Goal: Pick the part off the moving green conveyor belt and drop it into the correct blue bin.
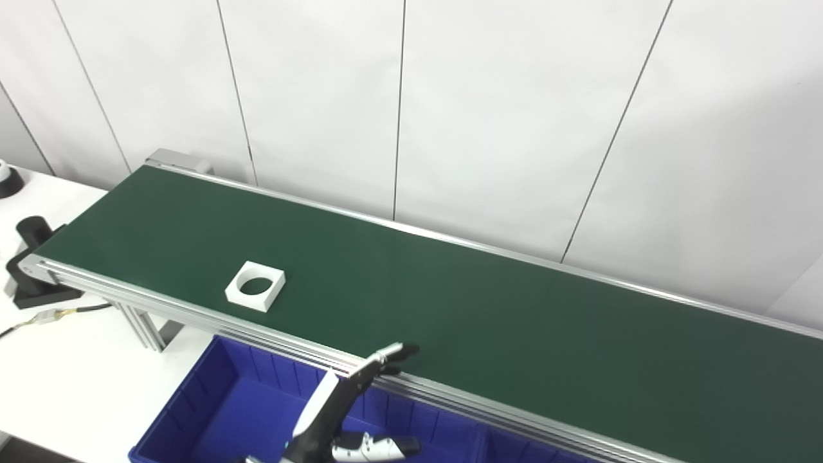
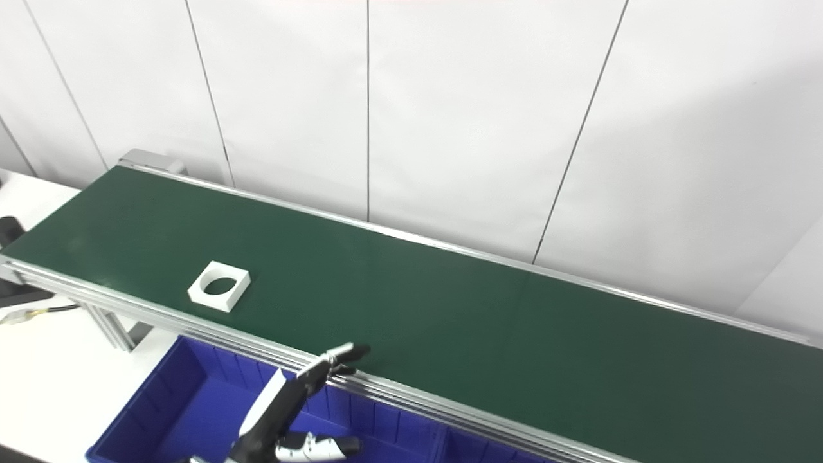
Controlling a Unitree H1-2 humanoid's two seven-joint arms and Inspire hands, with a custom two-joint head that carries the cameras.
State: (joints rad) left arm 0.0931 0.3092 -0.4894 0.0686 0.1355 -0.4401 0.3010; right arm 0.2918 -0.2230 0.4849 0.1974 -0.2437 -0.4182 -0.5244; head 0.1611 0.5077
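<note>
Left eye view, item by item: green conveyor belt [image 1: 450,302], running from upper left to lower right of the frame, aluminium rails both sides. White part [image 1: 255,286], a flat square block with a round hole through it, lying on the belt at left of centre, close to the near rail, untouched. Blue bin [image 1: 212,399], lower left, directly below the near rail, dividers visible on its inner wall; a second blue compartment shows to its right at the bottom edge, mostly cut off. Left hand [image 1: 350,418], bottom centre, raised above the bin, fingers spread and holding nothing, the longest fingertips [image 1: 402,352] reaching up over the near rail; well apart from the part, which sits up and to the left of it. Right hand: not in the frame. Black fixture [image 1: 32,263] and cable on the white table [image 1: 71,379], far left. Step in hand, by my reckoning: the approach, with no grasp begun. Next move calls for carrying the hand leftward over the rail to meet the part, timed to the belt's travel, then closing on its outer edges.
</note>
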